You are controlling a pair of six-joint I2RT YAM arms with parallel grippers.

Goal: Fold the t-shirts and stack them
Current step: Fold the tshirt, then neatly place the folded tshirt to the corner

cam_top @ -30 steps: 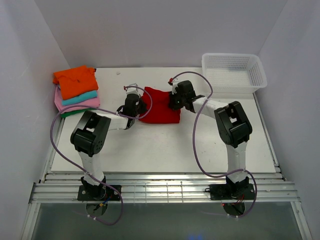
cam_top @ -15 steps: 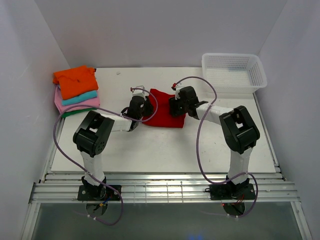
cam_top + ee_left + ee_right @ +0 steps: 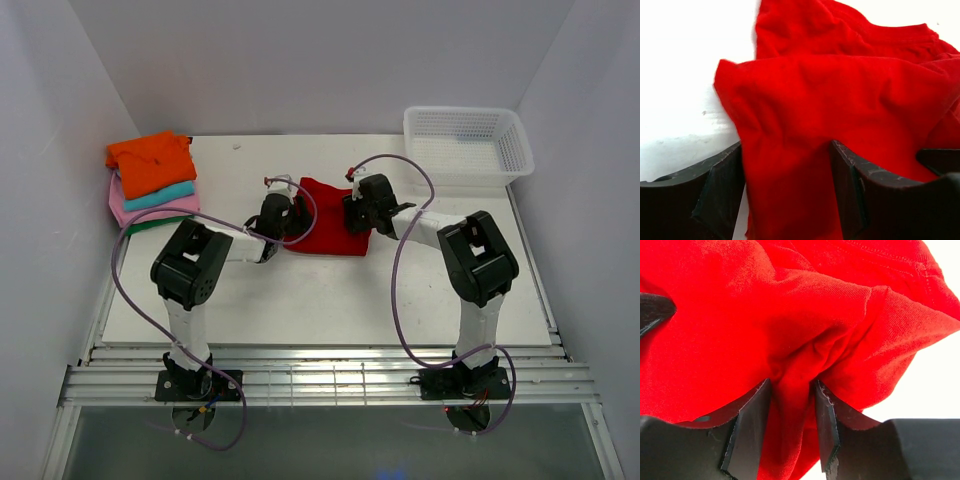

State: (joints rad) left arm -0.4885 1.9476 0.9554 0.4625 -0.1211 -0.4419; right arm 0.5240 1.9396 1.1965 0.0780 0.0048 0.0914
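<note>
A bright red t-shirt lies folded at the middle of the white table. My left gripper is at its left edge. In the left wrist view that gripper is open, jaws wide apart, with a loose flap of the red t-shirt lying between them. My right gripper is at the shirt's right edge. In the right wrist view it is open, and a bunched fold of the red t-shirt sits in the gap. Folded t-shirts are stacked at the far left: orange on top, then teal, pink and dark green.
A white mesh basket stands at the far right corner. White walls close in the table at the back and both sides. The arms' purple cables loop over the near part of the table.
Both arms brought the red shirt slightly nearer. Both grippers have opened, the left one widest just now.
</note>
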